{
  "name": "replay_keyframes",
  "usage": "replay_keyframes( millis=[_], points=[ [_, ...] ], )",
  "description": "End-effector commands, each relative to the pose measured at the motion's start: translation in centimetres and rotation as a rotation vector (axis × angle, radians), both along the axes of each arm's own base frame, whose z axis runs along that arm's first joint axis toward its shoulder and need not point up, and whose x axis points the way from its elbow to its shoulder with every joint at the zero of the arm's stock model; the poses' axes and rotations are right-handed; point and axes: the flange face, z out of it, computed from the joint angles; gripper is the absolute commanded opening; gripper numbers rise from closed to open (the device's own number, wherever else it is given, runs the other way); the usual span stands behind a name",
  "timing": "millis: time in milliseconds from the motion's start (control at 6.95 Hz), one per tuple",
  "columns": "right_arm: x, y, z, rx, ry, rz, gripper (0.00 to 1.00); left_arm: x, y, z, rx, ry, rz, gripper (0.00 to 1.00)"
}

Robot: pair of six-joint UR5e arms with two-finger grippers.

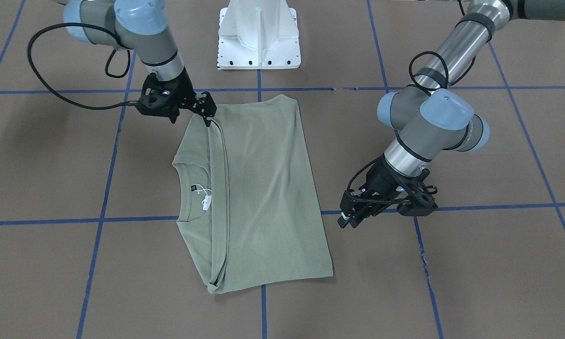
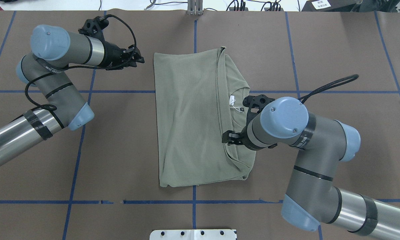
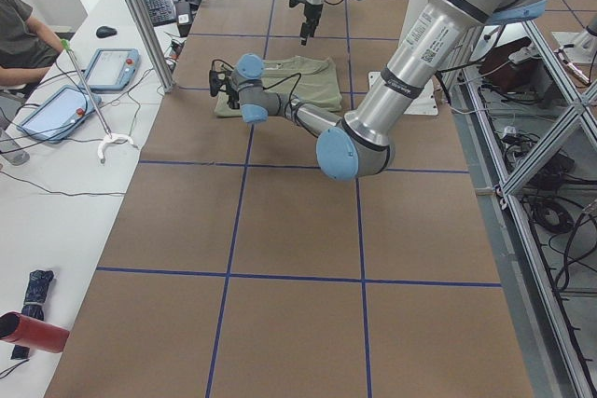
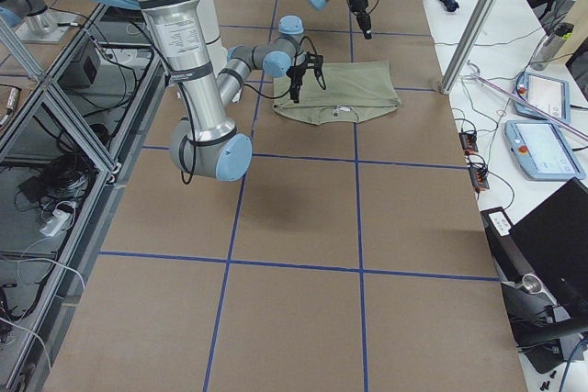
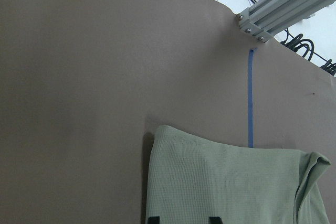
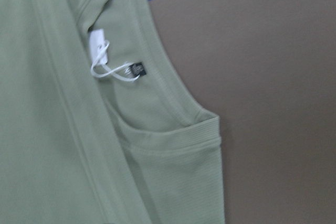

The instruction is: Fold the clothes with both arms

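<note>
Sage-green knit shirt (image 2: 190, 116) folded flat on brown table (image 2: 120, 150), left gripper (image 2: 141, 59) just off one corner, fingertips (image 5: 214, 219) seen apart only in left wrist view, right gripper (image 1: 210, 121) at the folded edge, open and not grasping, hang tag (image 6: 98, 51) and neck label (image 6: 137, 69) clearest in right wrist view

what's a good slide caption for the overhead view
Partly folded green shirt, right gripper over its folded edge, left gripper open beside it.

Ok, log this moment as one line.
shirt folded, flat | left end effector open, off shirt | right end effector over shoulder fold, open
</note>
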Motion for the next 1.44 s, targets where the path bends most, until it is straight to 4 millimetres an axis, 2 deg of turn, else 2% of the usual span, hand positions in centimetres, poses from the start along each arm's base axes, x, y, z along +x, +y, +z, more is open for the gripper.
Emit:
replay_keyframes(
  millis=[0, 288, 432, 719, 863, 1007, 1295],
  points=[
    [-2.0, 1.1, -0.3, 0.225, 0.07, -0.259, 1.0, -0.4, 0.4, 1.6, -0.015, -0.013, 0.0, 0.42],
    [-4.1, 2.0, 1.2, 0.316, 0.13, -0.335, 1.0, -0.6, 0.4, 2.0, -0.021, -0.016, 0.0, 0.42],
    [-4.4, 2.6, 1.5, 0.32, 0.133, -0.352, 1.0, -0.7, 0.6, 2.7, -0.023, -0.018, 0.0, 0.42],
    [-5.0, 3.7, 1.6, 0.321, 0.123, -0.371, 0.99, -0.6, 0.7, 2.7, -0.024, -0.018, 0.0, 0.42],
    [-5.0, 4.2, 1.8, 0.322, 0.122, -0.378, 0.61, -0.7, 0.7, 2.7, -0.024, -0.017, -0.001, 0.42],
    [-4.7, 4.1, 1.6, 0.32, 0.115, -0.377, 0.01, -0.7, 0.7, 2.7, -0.028, -0.015, -0.002, 0.42],
    [-4.1, 3.5, 1.2, 0.321, 0.108, -0.368, 0.0, -0.6, 0.6, 2.6, -0.029, -0.013, -0.003, 0.42]
  ],
)
